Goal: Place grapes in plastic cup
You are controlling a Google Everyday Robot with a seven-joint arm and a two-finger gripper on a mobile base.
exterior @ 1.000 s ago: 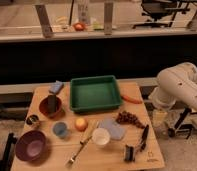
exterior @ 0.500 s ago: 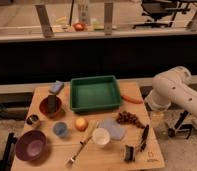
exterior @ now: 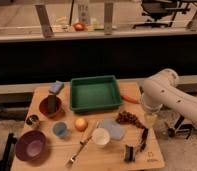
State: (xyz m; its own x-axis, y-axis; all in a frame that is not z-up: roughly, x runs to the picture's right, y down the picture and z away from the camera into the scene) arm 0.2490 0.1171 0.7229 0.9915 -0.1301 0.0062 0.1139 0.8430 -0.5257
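A light wooden table carries everything, with a rectangular green plastic tray at its back centre. The white robot arm curves in from the right of the tray and bends down at the table's right edge. There the pale gripper hangs in front of and to the right of the tray. Whether it is open or closed cannot be told.

A round purple bowl sits well in front of the tray, far to its left. The elongated bunch of dark reddish-purple grapes lies on the table just in front of the tray's right corner, near the gripper. The short round light-blue plastic cup stands in front of the tray's left corner, well apart from the grapes. A round orange-yellow fruit sits just right of the cup.
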